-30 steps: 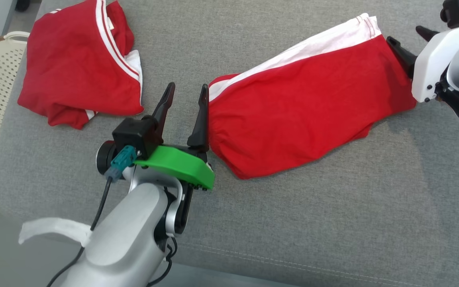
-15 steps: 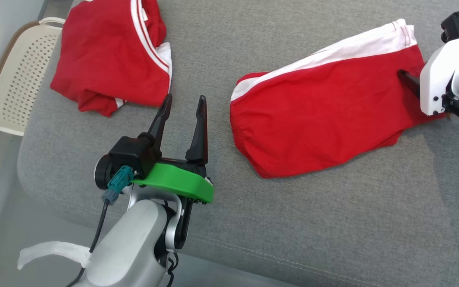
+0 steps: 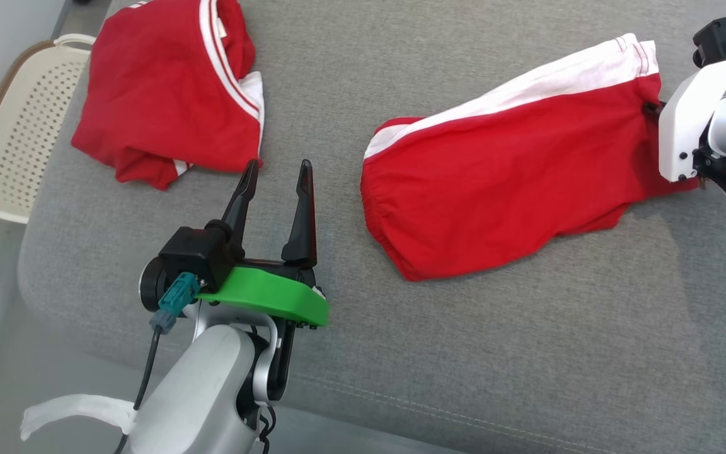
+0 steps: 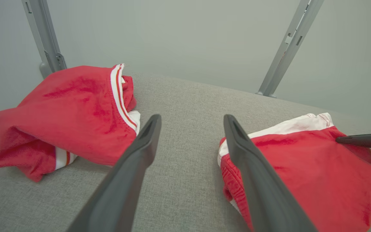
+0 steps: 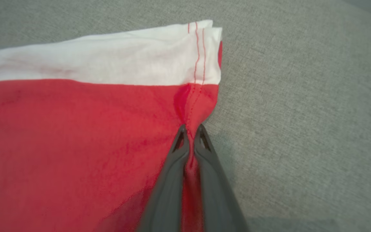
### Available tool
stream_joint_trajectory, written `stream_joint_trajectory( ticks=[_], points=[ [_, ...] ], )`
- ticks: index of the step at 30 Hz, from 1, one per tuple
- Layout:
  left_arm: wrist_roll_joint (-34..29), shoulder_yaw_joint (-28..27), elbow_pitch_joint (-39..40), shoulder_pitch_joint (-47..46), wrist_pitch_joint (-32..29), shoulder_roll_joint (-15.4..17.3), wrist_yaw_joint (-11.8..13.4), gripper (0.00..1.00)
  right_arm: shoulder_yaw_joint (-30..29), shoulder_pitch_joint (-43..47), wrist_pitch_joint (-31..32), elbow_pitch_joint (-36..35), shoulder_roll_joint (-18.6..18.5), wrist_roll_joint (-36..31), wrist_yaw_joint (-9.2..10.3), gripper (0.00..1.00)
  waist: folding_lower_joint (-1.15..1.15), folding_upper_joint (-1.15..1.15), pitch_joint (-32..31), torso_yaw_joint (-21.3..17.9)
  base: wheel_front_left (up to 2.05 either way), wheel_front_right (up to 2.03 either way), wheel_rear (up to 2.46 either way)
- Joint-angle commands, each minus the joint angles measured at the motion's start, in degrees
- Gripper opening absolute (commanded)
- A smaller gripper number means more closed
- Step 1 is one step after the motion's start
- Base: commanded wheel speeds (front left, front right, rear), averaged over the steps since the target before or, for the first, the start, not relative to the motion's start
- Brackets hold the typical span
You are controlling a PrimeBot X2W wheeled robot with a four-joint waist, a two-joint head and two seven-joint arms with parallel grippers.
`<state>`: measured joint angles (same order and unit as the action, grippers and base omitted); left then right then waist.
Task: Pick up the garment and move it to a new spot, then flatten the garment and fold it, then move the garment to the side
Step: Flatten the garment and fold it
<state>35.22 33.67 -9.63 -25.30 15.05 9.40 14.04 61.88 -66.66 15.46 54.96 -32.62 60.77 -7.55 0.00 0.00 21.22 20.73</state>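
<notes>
At the far right of the grey cushion (image 3: pixel 527 353), the right claw (image 5: pixel 190 133) is closed, pinching the stitched hem of the red shorts (image 3: pixel 501 170) at their leg end, just below the white side stripe (image 5: pixel 101 58). The shorts lie fairly flat and slanted across the right half of the cushion, their gathered waistband toward the middle. At the hem two layers seem to lie stacked, so they may already be doubled lengthwise, though I cannot be sure.

The left claw (image 3: pixel 278 167) hangs open and empty above bare cushion, between the shorts and a second red garment (image 3: pixel 161 94) that lies bunched near the left edge, beside a cream basket (image 3: pixel 4 139).

My reading is that the flattening looks largely done and this pinch is to turn and straighten the shorts. The fold itself and the move to the side remain.

No brand, logo or print shows on either garment. A small pale tag (image 3: pixel 221 22) sits inside the second garment's opening, too small to read.
</notes>
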Motion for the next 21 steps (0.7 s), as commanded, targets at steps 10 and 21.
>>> stream_joint_trajectory(
  ticks=[10,21],
  points=[
    [-0.1,-0.6,0.4,1.5,0.1,1.1,-0.7,1.0,-2.0,5.4,-5.1,-4.8,-1.8,5.6,0.12,0.0,0.0,0.0,-2.0,-7.4,0.0,0.0,0.0],
    [0.2,-0.6,3.3,3.6,-0.8,3.0,0.2,1.0,-4.9,13.2,-12.3,-10.5,-5.8,10.2,0.11,0.0,0.0,0.0,-3.4,-13.6,0.0,0.0,0.0]
  ],
)
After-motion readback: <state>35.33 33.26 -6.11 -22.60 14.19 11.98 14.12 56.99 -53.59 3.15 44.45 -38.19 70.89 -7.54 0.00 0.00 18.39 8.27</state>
